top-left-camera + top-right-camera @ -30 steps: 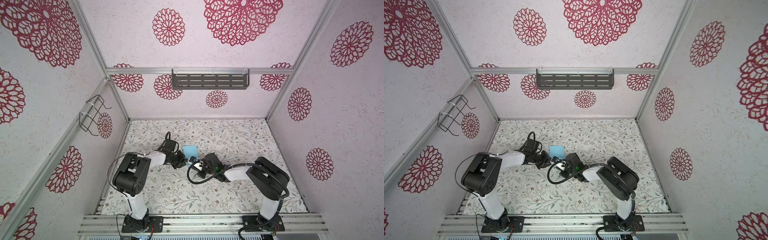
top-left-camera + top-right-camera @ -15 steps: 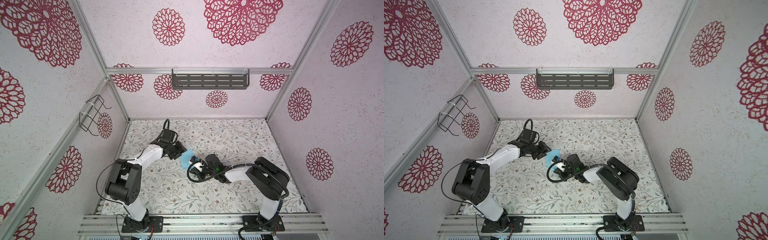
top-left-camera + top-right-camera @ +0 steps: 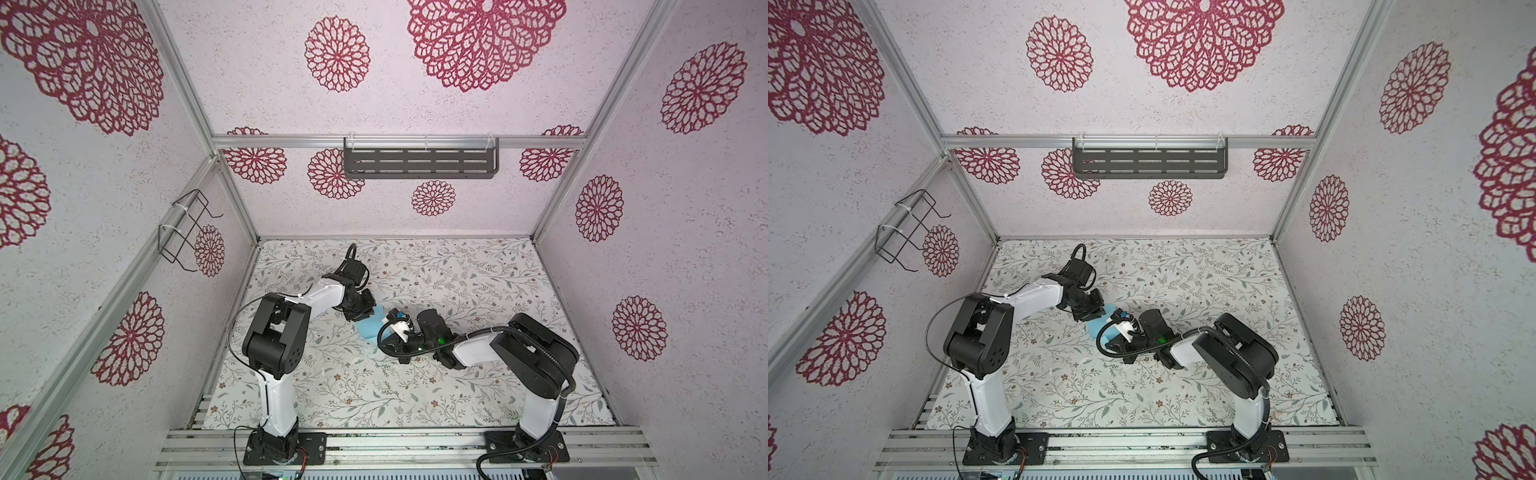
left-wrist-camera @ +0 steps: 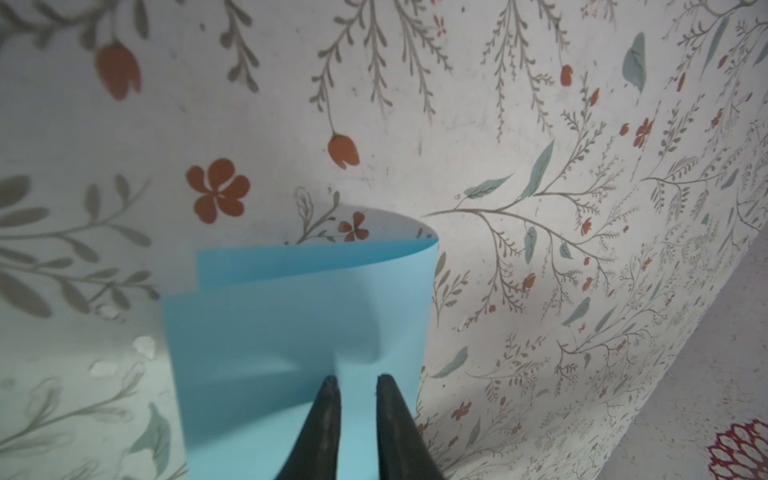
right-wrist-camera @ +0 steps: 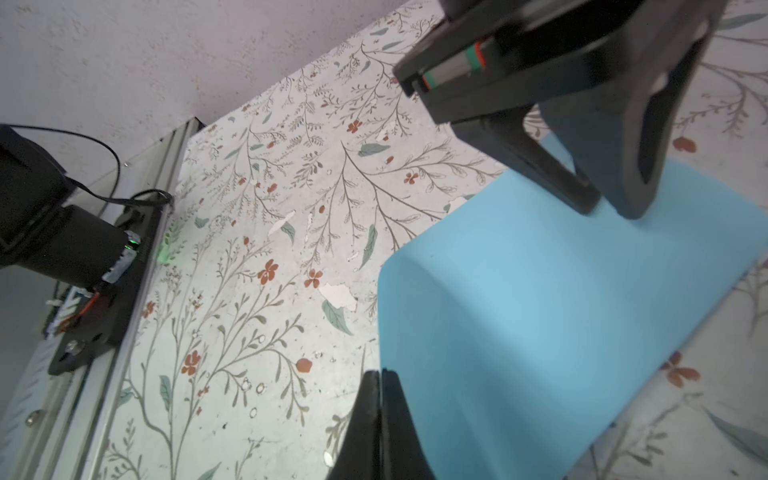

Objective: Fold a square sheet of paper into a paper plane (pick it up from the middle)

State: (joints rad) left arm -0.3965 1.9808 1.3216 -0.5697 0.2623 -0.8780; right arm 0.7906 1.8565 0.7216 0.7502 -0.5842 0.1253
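Observation:
The square sheet of paper (image 3: 370, 330) (image 3: 1098, 328) is light blue and lies bent over on itself near the table's middle, between the two grippers. Its loose curl and a lower layer show in the left wrist view (image 4: 291, 324). My left gripper (image 3: 365, 318) (image 4: 357, 380) is open by a narrow gap, and its fingertips (image 5: 631, 210) rest on the top layer near one edge. My right gripper (image 3: 386, 334) (image 5: 380, 372) is shut, with the edge of the raised sheet (image 5: 540, 311) running into the seam between its fingers. No paper plane shape shows.
The floral table cover (image 3: 457, 282) has small white chipped spots (image 5: 338, 293) near the sheet. An aluminium rail (image 3: 374, 440) with both arm bases runs along the front. A grey shelf (image 3: 419, 164) hangs on the back wall and a wire rack (image 3: 187, 230) on the left wall.
The sheet, upright a second ago, is still raised, curled up into the right gripper. My left gripper drew back, widened, then came down on the sheet with its jaws narrowed. The right gripper stayed shut.

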